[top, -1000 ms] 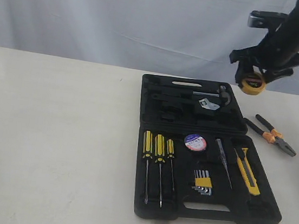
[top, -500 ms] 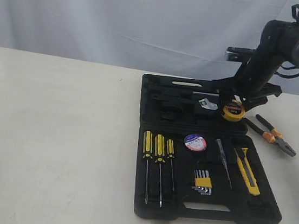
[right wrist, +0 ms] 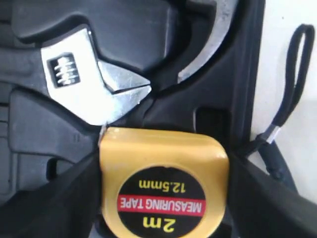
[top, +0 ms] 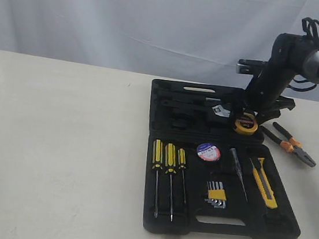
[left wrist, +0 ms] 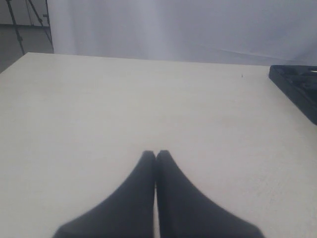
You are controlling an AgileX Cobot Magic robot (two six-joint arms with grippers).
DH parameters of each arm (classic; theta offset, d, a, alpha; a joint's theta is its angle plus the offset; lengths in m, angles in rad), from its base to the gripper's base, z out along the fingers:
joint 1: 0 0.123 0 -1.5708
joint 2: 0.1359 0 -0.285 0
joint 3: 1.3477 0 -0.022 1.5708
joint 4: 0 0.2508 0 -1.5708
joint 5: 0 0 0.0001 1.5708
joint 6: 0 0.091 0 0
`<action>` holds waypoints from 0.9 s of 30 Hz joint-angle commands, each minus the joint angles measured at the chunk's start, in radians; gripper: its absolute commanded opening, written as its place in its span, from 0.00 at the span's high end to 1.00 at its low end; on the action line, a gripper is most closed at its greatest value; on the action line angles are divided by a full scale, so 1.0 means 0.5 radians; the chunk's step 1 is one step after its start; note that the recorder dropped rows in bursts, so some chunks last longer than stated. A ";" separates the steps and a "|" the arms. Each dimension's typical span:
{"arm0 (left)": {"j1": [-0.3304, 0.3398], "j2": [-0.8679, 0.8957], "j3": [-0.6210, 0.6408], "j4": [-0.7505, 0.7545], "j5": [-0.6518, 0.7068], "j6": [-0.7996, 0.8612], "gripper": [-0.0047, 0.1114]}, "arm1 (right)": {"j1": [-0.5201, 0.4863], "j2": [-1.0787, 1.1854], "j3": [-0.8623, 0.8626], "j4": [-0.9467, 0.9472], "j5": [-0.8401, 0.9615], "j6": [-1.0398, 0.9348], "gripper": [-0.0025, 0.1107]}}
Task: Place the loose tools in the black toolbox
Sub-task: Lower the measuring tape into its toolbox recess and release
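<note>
Right pincer (top: 246, 123): is clamping the yellow tape measure (right wrist: 163, 191) flat, probably for lowering it.
Tape measure: is hanging over the black toolbox (top: 167, 126), far half, beside the adjustable wrench (right wrist: 84, 82).
Left pincer (left wrist: 156, 161): is resting together, idle.

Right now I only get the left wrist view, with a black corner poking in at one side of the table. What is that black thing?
Observer: It is the black toolbox, lying open, with screwdrivers in its near half.
Operator: Is anything happening there?
Observer: The right gripper holds a yellow tape measure at its far half, next to a wrench.
Operator: Any tools outside it?
Observer: The pliers lie on the table to its right.
</note>
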 commanded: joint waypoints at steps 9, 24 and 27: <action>-0.013 -0.006 0.008 0.000 -0.001 -0.004 0.96 | -0.002 0.045 0.008 -0.009 0.211 0.006 0.51; -0.013 -0.006 0.008 0.000 -0.001 -0.004 0.96 | -0.002 -0.081 0.008 0.056 0.258 -0.015 0.31; -0.013 -0.006 0.008 0.000 -0.001 -0.004 0.96 | -0.002 -0.119 0.008 0.064 0.223 -0.022 0.67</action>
